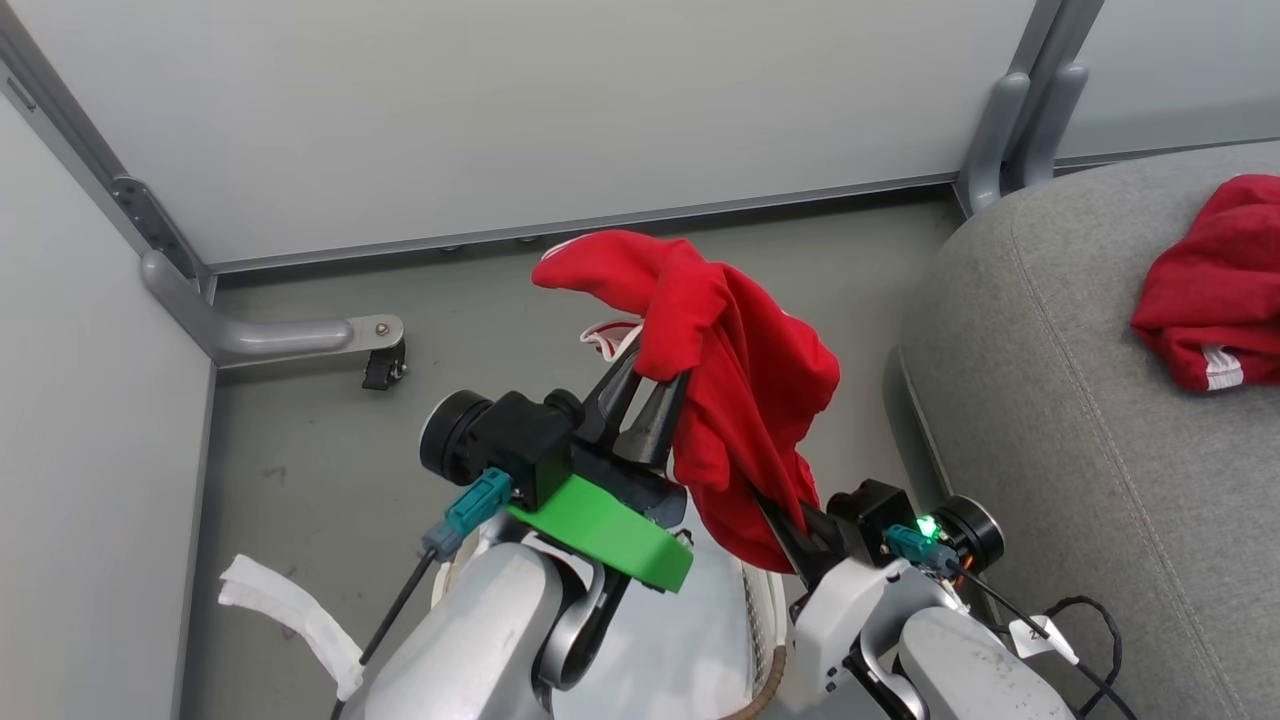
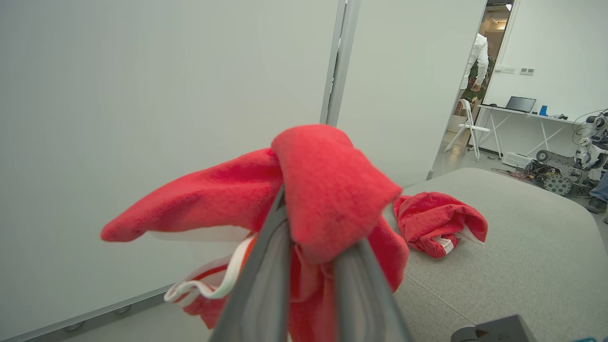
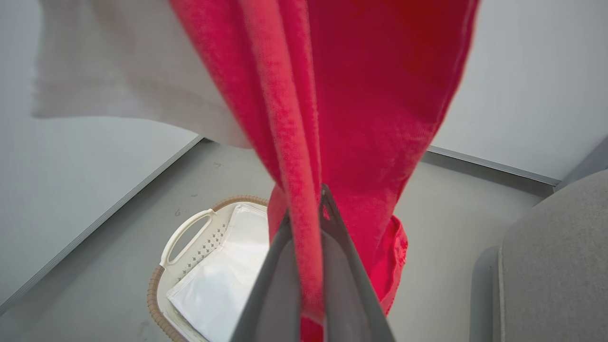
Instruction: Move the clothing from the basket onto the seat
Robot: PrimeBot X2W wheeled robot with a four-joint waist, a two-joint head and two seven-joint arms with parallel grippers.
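Observation:
A bright red garment [image 1: 740,380] with white trim hangs in the air between both grippers, above the floor and left of the seat [image 1: 1050,420]. My left gripper [image 1: 648,372] is shut on its upper fold, and the cloth drapes over the fingertips [image 2: 327,190]. My right gripper [image 1: 775,515] is shut on a lower fold [image 3: 313,223]. A second red garment [image 1: 1215,280] lies crumpled on the grey seat [image 2: 513,247]. The white basket [image 3: 190,237] with its brown rim sits on the floor below, showing only its white liner [image 3: 223,285].
White partition walls close the corner behind. A partition foot with a caster [image 1: 385,365] rests on the floor at left, and a white strip [image 1: 290,610] lies near my left arm. Beyond the seat stand a person [image 2: 477,61], a folding chair and a desk.

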